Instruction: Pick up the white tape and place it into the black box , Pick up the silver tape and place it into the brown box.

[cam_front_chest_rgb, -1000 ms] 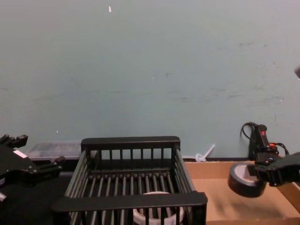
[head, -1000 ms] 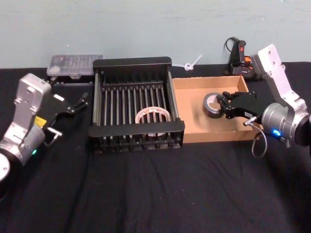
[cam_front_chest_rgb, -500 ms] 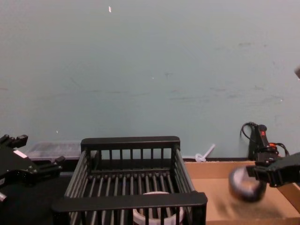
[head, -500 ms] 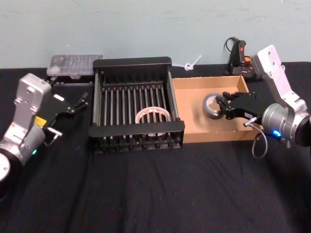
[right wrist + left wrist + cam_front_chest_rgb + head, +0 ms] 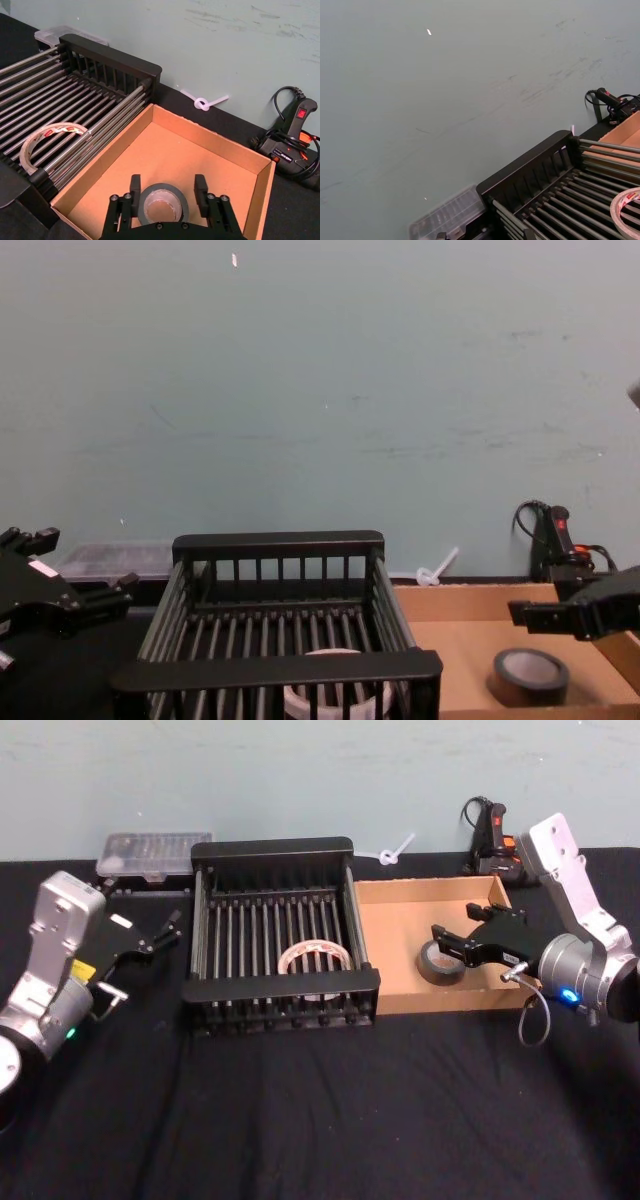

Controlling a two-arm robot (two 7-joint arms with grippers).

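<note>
Head view: silver tape point(image 5: 440, 963) now flat on the floor of the brown box point(image 5: 392, 935), near its front wall and about midway across; half a second ago blurred and tilted just under the fingers, a second ago clamped above the floor. Release therefore complete, and the second half of the task judged done.

Right wrist view: silver tape point(image 5: 163, 202) lying with hollow core facing straight up, ring axis vertical; round in plan, so no long axis to speak of. Dark outer band around a silvery-grey face.

Right gripper point(image 5: 455, 941) spread wide above the roll, holding nothing; in the right wrist view, fingers point(image 5: 200, 188) standing either side of the roll and clear of it.

Chest view: silver tape point(image 5: 530, 675) resting on the cardboard floor, right gripper point(image 5: 540, 617) hanging above it with a clear gap between.

Head view: white tape point(image 5: 315, 958) flat on the bars of the black box point(image 5: 272, 849), near the front rim, core also upward. First half of the task likewise judged done.

Left gripper point(image 5: 165, 930) parked beside the left wall of the black box, fingers parted, nothing between them.

Beyond the boxes: clear plastic case point(image 5: 154, 854) behind the left rear corner of the black box, glue gun point(image 5: 492, 835) by the wall behind the brown box.

Remaining step, as a judgement: withdrawal of the right arm from over the brown box.
</note>
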